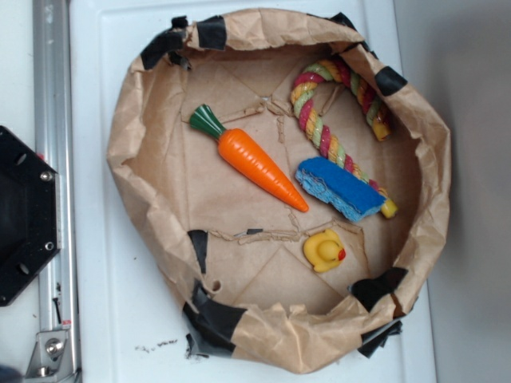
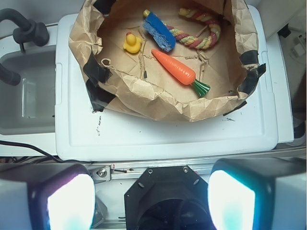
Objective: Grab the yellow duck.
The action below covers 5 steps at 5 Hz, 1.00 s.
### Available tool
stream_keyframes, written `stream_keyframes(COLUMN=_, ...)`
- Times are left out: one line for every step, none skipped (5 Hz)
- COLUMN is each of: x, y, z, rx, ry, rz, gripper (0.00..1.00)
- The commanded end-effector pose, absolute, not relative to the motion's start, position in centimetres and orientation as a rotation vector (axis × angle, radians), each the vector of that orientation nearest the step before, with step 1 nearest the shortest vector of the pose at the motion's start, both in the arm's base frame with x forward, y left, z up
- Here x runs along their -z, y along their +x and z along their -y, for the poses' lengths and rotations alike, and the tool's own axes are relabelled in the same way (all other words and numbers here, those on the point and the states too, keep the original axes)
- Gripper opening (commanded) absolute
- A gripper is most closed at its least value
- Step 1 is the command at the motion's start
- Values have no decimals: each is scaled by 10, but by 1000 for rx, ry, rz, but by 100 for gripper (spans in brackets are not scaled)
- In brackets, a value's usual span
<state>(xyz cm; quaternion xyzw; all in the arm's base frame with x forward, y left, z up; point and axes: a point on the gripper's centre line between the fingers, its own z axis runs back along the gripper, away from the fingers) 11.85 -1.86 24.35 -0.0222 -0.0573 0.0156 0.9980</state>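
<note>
The yellow duck (image 1: 324, 250) (image 2: 131, 43), small and glossy with a red-orange beak, sits on the floor of a brown paper bowl (image 1: 128, 120) (image 2: 144, 93), near its lower right wall in the exterior view. In the wrist view my gripper (image 2: 151, 196) is open, its two glowing pads (image 2: 71, 203) far apart at the bottom edge with nothing between them. It hangs well back from the bowl, above the black robot base (image 2: 163, 201). The exterior view does not show the gripper.
Also in the bowl are an orange carrot (image 1: 255, 163) (image 2: 176, 69), a blue sponge (image 1: 339, 187) (image 2: 158, 31) and a multicoloured rope (image 1: 319, 120) (image 2: 201, 36). The bowl stands on a white lid (image 1: 104, 303) (image 2: 168, 134). A grey sink (image 2: 24, 91) lies left.
</note>
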Motion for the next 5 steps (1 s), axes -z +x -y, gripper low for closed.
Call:
stream_keyframes(x=-244, y=119, z=19, rx=-31, ry=-44, rz=115, gripper=100)
stream_keyframes(x=-220, y=137, z=-1, rx=-250, ry=-29, rz=54, gripper=100)
stream_keyframes(x=-201, y=179, z=-11, rx=-471, ry=-140, rz=179, gripper=100)
stream_keyframes(x=-184, y=214, z=-19, rx=-591, ry=-158, rz=211, gripper=100)
stream_keyframes(x=-154, y=256, z=-16, rx=-619, ry=-142, rz=245, gripper=100)
